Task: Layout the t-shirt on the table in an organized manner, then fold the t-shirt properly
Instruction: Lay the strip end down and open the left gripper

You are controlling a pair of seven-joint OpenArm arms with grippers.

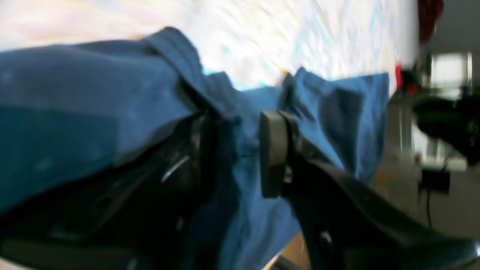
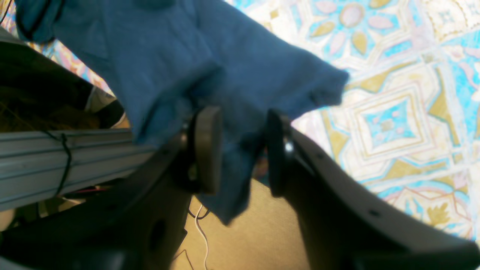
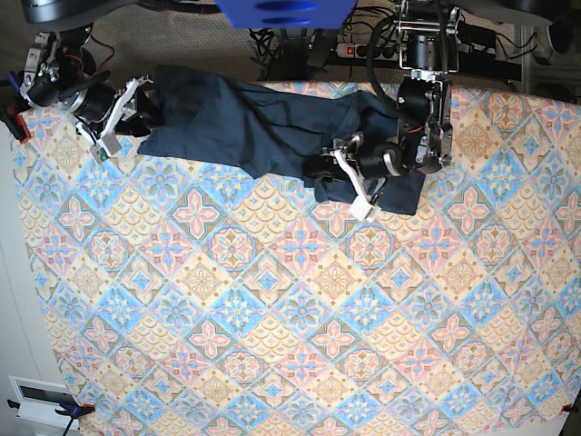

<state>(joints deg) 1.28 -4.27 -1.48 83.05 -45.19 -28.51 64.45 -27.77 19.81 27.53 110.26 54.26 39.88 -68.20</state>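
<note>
One t-shirt, dark navy, bunched along the far edge of the one counter, long axis running side to side between two hands; the right hand part open at one end, on the base view's left, cloth bunched beyond its pads in the right wrist view; the left hand part open near the other end, fabric gathered beyond its pads in the left wrist view, though blurred; both hands over the cloth already, so neither nearer; judged: drawing apart along that axis needed to spread the shirt flat; no fold begun.
</note>
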